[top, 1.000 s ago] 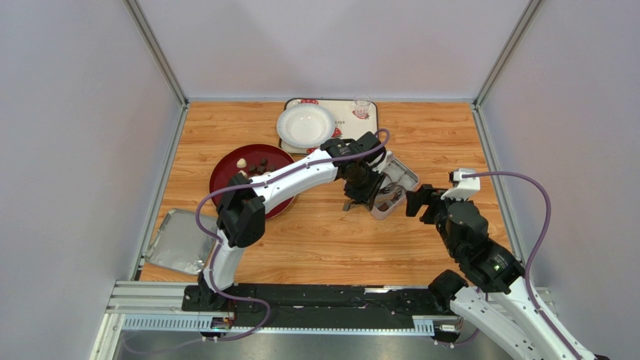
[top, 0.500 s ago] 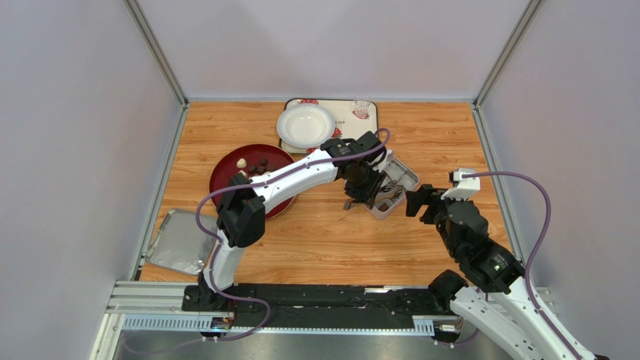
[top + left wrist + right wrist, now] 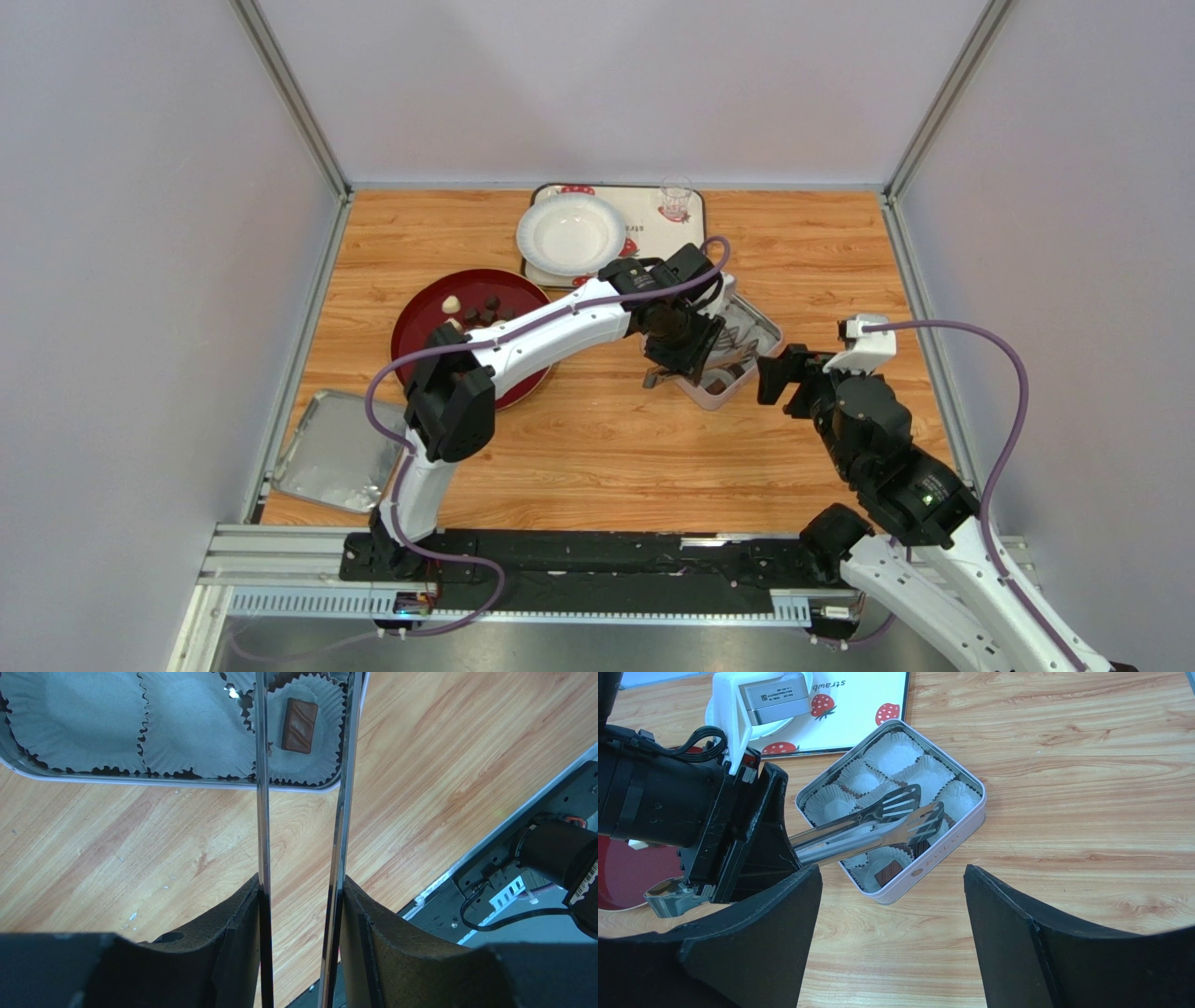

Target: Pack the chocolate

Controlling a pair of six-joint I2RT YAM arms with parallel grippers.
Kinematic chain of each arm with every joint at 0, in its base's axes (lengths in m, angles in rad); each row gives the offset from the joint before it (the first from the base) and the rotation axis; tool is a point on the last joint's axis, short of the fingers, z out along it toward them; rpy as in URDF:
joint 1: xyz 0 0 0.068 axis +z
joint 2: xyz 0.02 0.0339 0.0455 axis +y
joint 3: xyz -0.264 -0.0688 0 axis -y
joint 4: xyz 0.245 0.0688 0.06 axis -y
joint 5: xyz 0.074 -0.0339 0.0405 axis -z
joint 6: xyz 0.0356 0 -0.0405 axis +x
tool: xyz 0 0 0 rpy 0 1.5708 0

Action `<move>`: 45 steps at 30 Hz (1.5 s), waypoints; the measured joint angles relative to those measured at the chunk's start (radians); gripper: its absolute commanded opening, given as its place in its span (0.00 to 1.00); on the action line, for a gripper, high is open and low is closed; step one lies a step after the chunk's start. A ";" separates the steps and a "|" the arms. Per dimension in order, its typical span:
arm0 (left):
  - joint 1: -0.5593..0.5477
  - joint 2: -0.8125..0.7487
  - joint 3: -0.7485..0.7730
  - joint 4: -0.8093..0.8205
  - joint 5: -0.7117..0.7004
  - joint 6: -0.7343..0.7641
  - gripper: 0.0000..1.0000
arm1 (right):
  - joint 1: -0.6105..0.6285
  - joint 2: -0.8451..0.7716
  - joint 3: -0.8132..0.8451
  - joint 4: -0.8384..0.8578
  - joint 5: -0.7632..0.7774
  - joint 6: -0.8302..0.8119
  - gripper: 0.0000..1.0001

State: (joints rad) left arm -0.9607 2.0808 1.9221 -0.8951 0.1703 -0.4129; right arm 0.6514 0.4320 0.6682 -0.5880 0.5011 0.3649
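Observation:
My left gripper (image 3: 685, 343) (image 3: 302, 882) is shut on a pair of metal tongs (image 3: 261, 777) (image 3: 864, 829). The tongs' slotted tips hang slightly apart over the near cells of the square tin (image 3: 765, 333) (image 3: 948, 847). A dark brown chocolate (image 3: 300, 724) (image 3: 887, 875) lies in a paper cup at the tin's near corner, free of the tongs. More chocolate (image 3: 484, 305), with a few cream pieces (image 3: 450, 303), sits on the red plate (image 3: 421, 336). My right gripper (image 3: 776, 375) (image 3: 891, 871) stands open just short of the tin's near corner, with nothing in it.
A white bowl (image 3: 571, 233) and a small glass (image 3: 676, 200) stand on a strawberry-print tray (image 3: 648, 224) at the back. The tin's lid (image 3: 330, 451) lies at the near left. Most paper cups (image 3: 896, 752) in the tin hold nothing.
The tongs' arms have spread a little above the tin. Both arms have otherwise hardly moved.

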 measured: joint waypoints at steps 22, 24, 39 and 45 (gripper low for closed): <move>0.024 -0.246 -0.087 0.013 -0.082 -0.016 0.38 | 0.000 0.000 0.000 -0.003 -0.005 0.000 0.78; 0.045 -0.315 -0.137 0.016 -0.098 -0.024 0.38 | 0.000 0.000 0.000 -0.003 -0.004 0.000 0.78; 0.261 -0.698 -0.609 -0.093 -0.238 -0.116 0.39 | 0.000 0.013 0.000 -0.004 -0.005 0.000 0.78; 0.357 -0.807 -0.744 -0.146 -0.272 -0.143 0.41 | 0.000 0.023 0.000 -0.003 -0.005 0.000 0.78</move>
State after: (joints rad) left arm -0.6037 1.2736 1.1782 -1.0416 -0.1013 -0.5560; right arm 0.6514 0.4553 0.6682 -0.5911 0.4957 0.3645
